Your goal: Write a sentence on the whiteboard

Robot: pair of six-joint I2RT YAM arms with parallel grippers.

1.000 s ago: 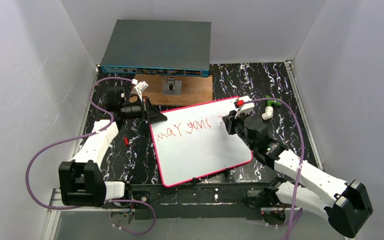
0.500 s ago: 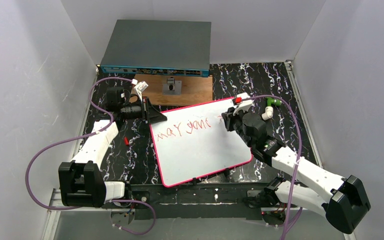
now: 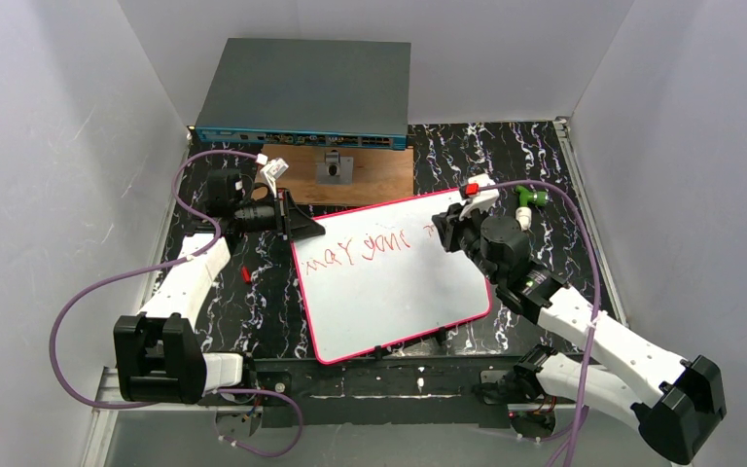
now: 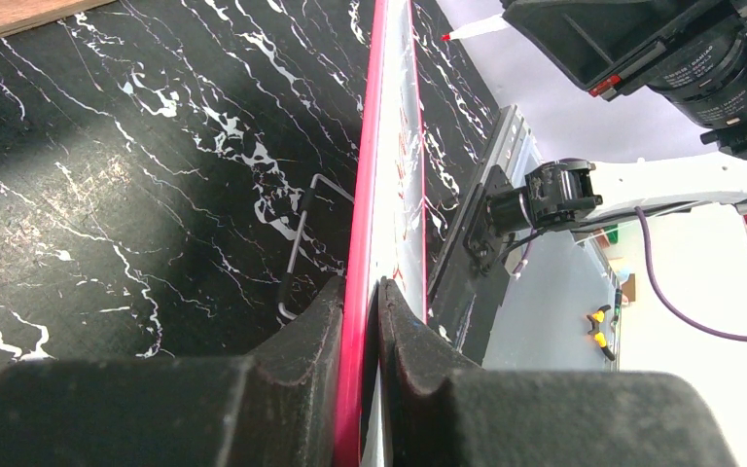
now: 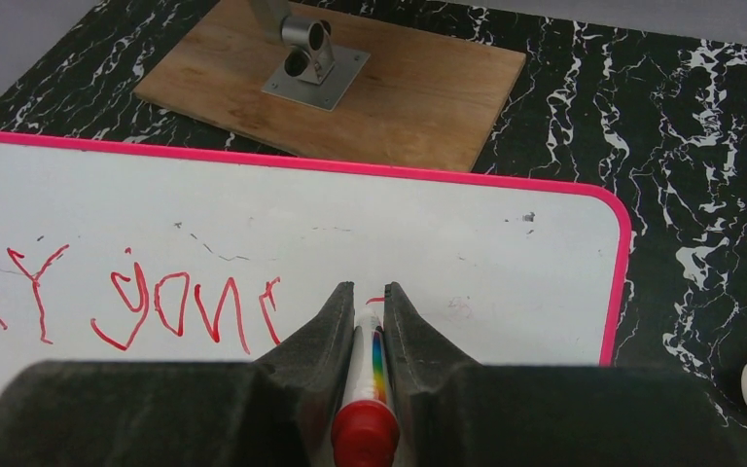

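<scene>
The whiteboard (image 3: pixel 399 302), white with a pink rim, lies tilted on the black marbled table. My left gripper (image 3: pixel 303 226) is shut on its far-left corner; the left wrist view shows the rim (image 4: pixel 365 195) edge-on between the pads, at the gripper (image 4: pixel 360 292). The sentence (image 3: pixel 360 249) runs in red wobbly letters along the upper part of the board (image 5: pixel 447 253), also seen as red letters (image 5: pixel 156 302) in the right wrist view. My right gripper (image 3: pixel 444 233) (image 5: pixel 370 289) is shut on a white marker with a red end (image 5: pixel 365 389), its tip off the board, just right of the last letters.
A brown wooden board (image 3: pixel 379 175) with a metal fitting (image 5: pixel 306 53) lies behind the whiteboard, and a grey switch box (image 3: pixel 306 92) stands behind that. A small red piece (image 3: pixel 244 273) lies left of the whiteboard. A green-and-white fitting (image 3: pixel 528 199) sits to its right.
My right wrist has risen a little at the right end of the writing, marker still held but off the board. The left arm and the whiteboard have not moved.
</scene>
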